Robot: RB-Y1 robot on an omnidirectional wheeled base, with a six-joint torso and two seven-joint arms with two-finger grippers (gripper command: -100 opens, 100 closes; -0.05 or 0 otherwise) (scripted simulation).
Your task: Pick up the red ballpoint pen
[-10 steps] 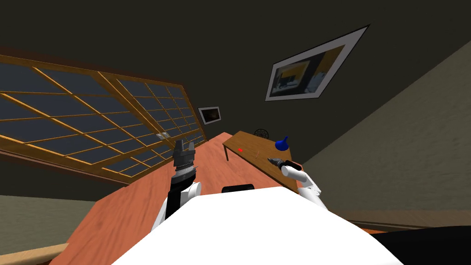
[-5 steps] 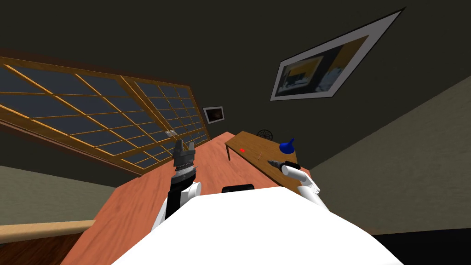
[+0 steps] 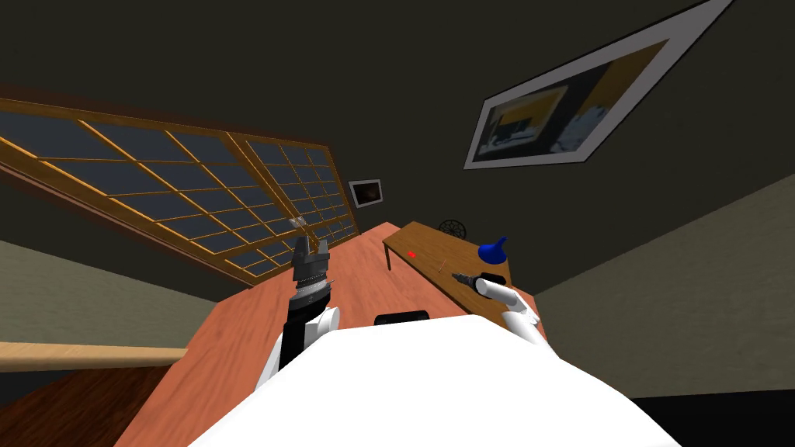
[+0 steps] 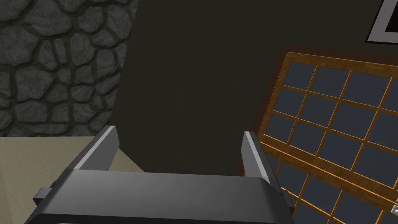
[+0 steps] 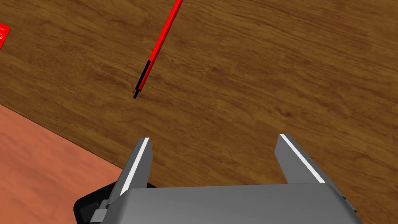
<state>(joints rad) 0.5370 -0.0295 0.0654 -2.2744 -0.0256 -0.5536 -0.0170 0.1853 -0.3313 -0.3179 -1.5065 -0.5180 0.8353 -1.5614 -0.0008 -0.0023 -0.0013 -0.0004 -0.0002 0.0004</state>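
Approach only: R tool spread apart above tabletop, near red pen w/o contact; L tool likewise spread, idle; closing in, grasp, lift pending.

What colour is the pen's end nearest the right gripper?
Black, on the thin red ballpoint pen; clearest in the right wrist view.

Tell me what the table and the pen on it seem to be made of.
Table: brown wood, matte, going by its grain lines. Pen: smooth red barrel with a black end, probably plastic, but the plain colour leaves it open.
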